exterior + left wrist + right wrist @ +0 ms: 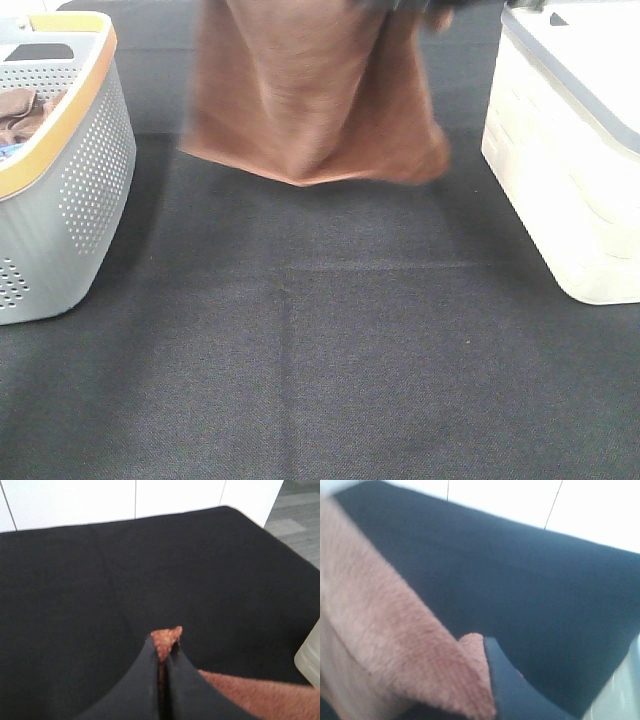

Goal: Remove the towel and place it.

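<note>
The left gripper [165, 647] is being pressed together on a corner of the towel [167, 636], and a small tuft of terry is being squeezed out just past the two black fingers [145, 680]. The right gripper [492, 665] is likewise being clamped on the towel's far edge, where only one dark finger is being shown against the pink-brown pile; the rest is being hidden by cloth. From the high camera, the towel [310, 90] is being held up in the air between the two arms, spread wide at the top and hanging in loose folds, its lower hem drooping to a point above the black tabletop [320, 350] without touching it. The picture is being blurred along that hem. To the left, a grey perforated basket [70, 200] with an orange rim is being shown with a second brown cloth [25, 112] inside. To the right, a white bin [570, 180] is standing well apart from the towel.
</note>
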`<state>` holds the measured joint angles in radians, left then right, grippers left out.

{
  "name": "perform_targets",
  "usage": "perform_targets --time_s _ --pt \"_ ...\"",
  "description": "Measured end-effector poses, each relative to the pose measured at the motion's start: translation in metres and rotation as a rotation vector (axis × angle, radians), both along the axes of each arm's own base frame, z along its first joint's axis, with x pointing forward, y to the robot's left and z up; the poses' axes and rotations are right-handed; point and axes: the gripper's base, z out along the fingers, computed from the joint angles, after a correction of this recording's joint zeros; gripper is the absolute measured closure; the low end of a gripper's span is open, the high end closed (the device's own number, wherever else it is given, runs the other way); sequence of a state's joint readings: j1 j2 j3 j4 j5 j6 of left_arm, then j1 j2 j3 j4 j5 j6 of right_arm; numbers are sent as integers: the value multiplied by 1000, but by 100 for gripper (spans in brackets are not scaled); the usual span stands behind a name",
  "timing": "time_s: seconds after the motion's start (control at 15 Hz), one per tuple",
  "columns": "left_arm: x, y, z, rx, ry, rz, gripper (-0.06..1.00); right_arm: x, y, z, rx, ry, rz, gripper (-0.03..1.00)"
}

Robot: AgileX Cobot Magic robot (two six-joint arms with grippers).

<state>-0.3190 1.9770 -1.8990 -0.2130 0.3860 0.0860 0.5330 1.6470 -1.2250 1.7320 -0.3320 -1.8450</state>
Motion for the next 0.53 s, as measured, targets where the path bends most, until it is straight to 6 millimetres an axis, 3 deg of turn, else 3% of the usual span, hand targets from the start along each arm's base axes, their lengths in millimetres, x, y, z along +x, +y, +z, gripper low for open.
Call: perform_targets --time_s 0.07,0.27,0.53 --pt "6 -2 -11 3 12 3 94 16 -14 14 64 -33 6 97" --pt "23 -7 -41 0 12 19 94 49 -26 16 112 -50 -1 97" --pt "43 -8 -57 -20 -158 62 94 93 -15 -11 99 -32 -13 97"
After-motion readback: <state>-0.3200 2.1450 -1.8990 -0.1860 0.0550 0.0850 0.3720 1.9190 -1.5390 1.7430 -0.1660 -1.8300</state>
